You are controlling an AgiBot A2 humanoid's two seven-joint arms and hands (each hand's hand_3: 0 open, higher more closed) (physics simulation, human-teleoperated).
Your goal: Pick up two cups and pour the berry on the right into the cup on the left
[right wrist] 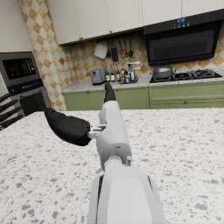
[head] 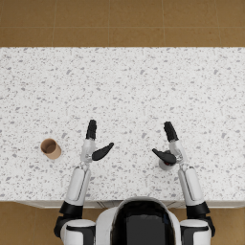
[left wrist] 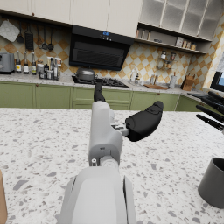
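Note:
A brown cup (head: 50, 149) stands on the white speckled counter (head: 124, 81), to the left of my left hand (head: 94, 144). That hand hovers open over the counter, a hand's width from the cup, with nothing in it. A dark grey cup (head: 165, 166) stands just under my right hand (head: 170, 146), partly hidden by the thumb. The right hand is open too and does not grip the cup. The left wrist view shows the left hand (left wrist: 133, 119) spread, the grey cup (left wrist: 214, 182) and a sliver of the brown cup (left wrist: 2, 202). No berry shows in any view.
The counter's near edge (head: 43, 203) runs beneath my arms. In the wrist views, green kitchen cabinets (left wrist: 52, 96) and a stove (right wrist: 175, 75) stand far behind the counter. The right hand (right wrist: 76, 127) shows open in its own wrist view.

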